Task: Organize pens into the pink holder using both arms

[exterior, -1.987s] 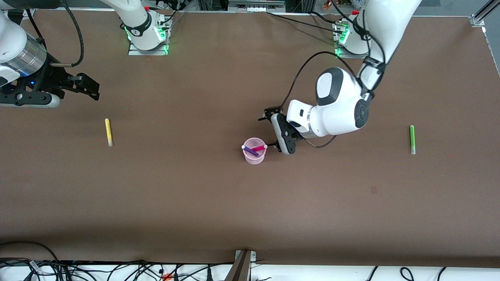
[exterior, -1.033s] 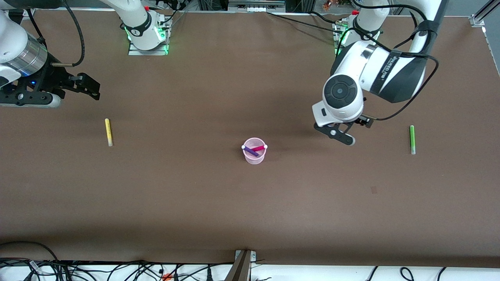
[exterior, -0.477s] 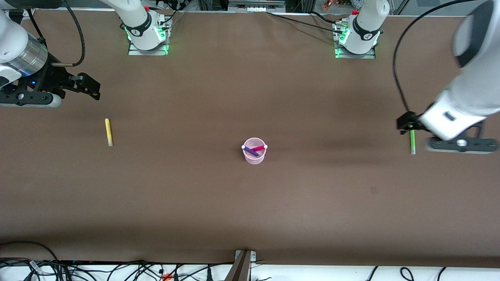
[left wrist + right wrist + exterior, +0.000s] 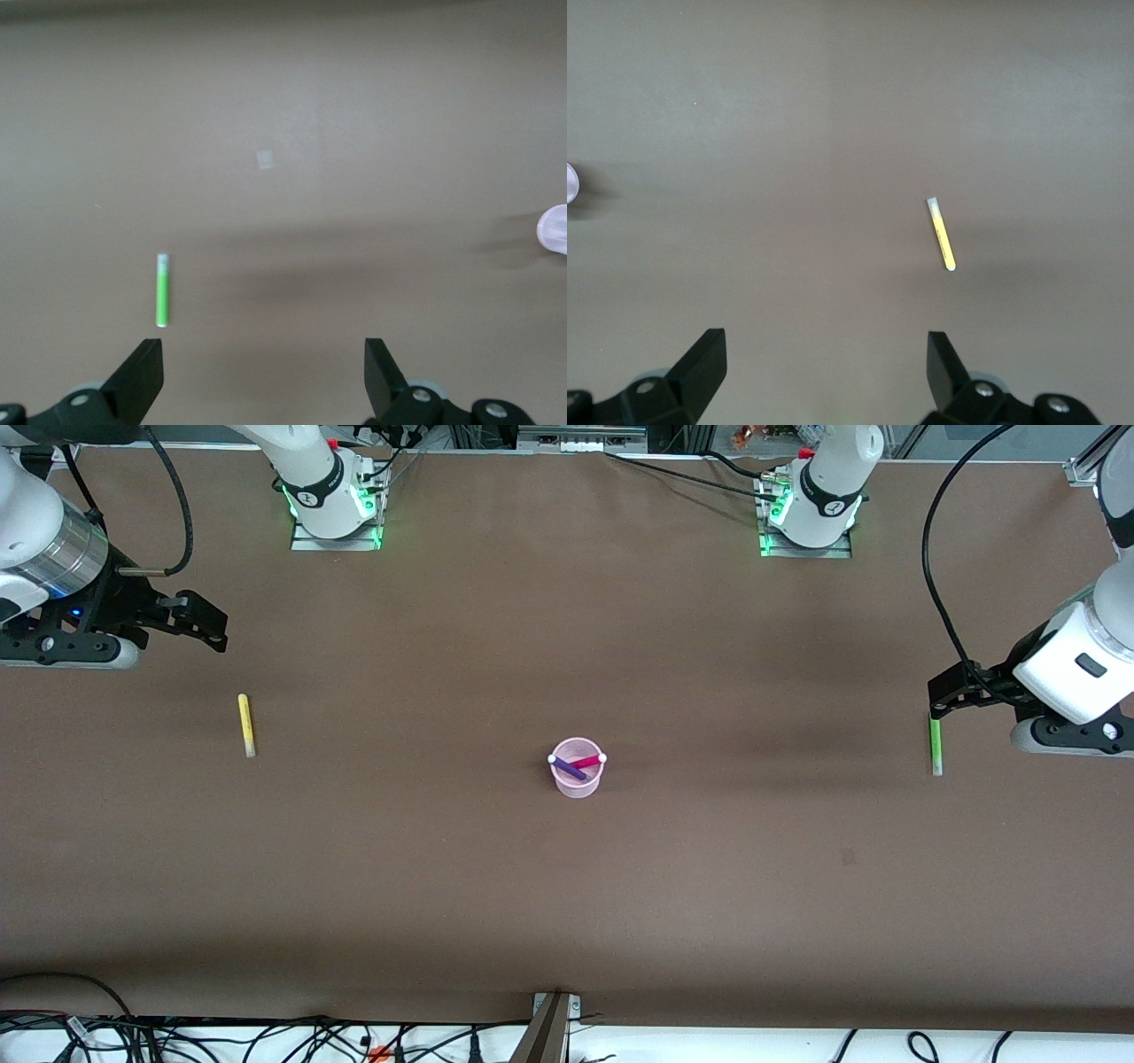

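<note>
Left gripper [image 4: 952, 695], fingers spread and empty, hangs over the table's left-arm end, just off the green pen's [image 4: 934, 746] top tip in the front view. Right gripper [image 4: 190, 622], likewise spread, waits over the right-arm end, at about eleven o'clock from the yellow pen [image 4: 245, 725]. The holder [image 4: 577, 778] stands mid-table with the magenta pen [image 4: 586, 762] and purple pen [image 4: 569, 769] crossed inside; how deep they sit is hard to judge. So the task looks half done: two pens are in, green and yellow lie flat on the table, well apart from the holder.
</note>
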Motion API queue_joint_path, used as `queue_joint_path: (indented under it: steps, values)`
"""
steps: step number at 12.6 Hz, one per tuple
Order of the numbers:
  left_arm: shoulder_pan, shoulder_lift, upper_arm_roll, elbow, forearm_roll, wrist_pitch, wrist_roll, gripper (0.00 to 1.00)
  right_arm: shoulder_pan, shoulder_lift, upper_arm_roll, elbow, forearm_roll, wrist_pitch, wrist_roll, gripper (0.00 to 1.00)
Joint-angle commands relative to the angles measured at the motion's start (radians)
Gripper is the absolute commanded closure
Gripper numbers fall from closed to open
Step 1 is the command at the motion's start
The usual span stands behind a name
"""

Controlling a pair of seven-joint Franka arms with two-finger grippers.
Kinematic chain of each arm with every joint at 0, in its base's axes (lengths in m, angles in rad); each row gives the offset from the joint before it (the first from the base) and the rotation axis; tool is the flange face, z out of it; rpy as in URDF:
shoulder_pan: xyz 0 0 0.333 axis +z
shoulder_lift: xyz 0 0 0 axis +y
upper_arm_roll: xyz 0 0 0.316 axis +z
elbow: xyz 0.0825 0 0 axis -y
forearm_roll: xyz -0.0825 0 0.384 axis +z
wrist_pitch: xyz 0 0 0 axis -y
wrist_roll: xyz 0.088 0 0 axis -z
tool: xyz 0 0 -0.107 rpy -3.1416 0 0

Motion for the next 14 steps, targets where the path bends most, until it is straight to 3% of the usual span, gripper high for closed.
queue_joint_path:
  steps: [1,2,4,5,8,10,14]
  values:
    - [0.043,-0.043,0.002,-0.059,-0.047,0.007,0.057,0.00,0.003,0.007,0.000,0.021,-0.003,-0.019,0.003,0.00]
    - [0.038,-0.124,0.017,-0.174,-0.047,0.066,0.061,0.00,0.003,0.007,0.000,0.021,-0.003,-0.017,0.003,0.00]
    - [-0.084,-0.303,0.182,-0.441,-0.071,0.239,0.103,0.00,0.004,0.007,0.000,0.021,-0.001,-0.017,0.003,0.00]
    - [-0.141,-0.336,0.235,-0.474,-0.071,0.237,0.105,0.00,0.003,0.007,0.000,0.021,-0.003,-0.017,0.003,0.00]
    - [-0.169,-0.327,0.250,-0.453,-0.061,0.214,0.096,0.00,0.003,0.007,0.000,0.021,-0.003,-0.017,0.003,0.00]
    - [-0.169,-0.289,0.247,-0.382,-0.061,0.110,0.084,0.00,0.003,0.007,0.000,0.021,-0.001,-0.017,0.003,0.00]
    - [-0.166,-0.281,0.246,-0.377,-0.071,0.102,0.093,0.00,0.004,0.007,0.000,0.021,-0.001,-0.017,0.003,0.00]
